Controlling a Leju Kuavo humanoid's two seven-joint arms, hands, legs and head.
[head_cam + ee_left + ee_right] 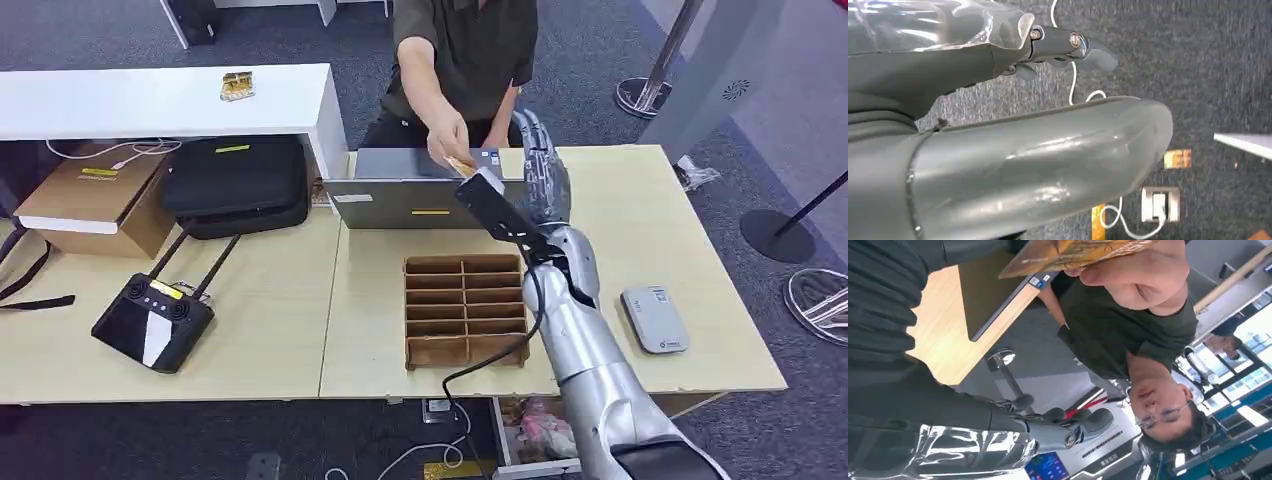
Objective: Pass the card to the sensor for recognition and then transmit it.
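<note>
We see our right hand [545,170] raised at twelve o'clock above the tabletop [650,240], fingers apart and empty, while a person's hand [447,138] pinches the card [460,165], thin, light, probably stiff, and best taken by its free edge.

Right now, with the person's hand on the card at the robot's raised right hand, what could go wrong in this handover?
1. The person's hand pinches the card beside the right hand; whether the robot's fingers grip it is unclear, so it may drop onto the laptop.
2. A dropped card might land in the wooden divider tray below.
3. The hands sit close together, so any sudden arm movement risks contact.
</note>
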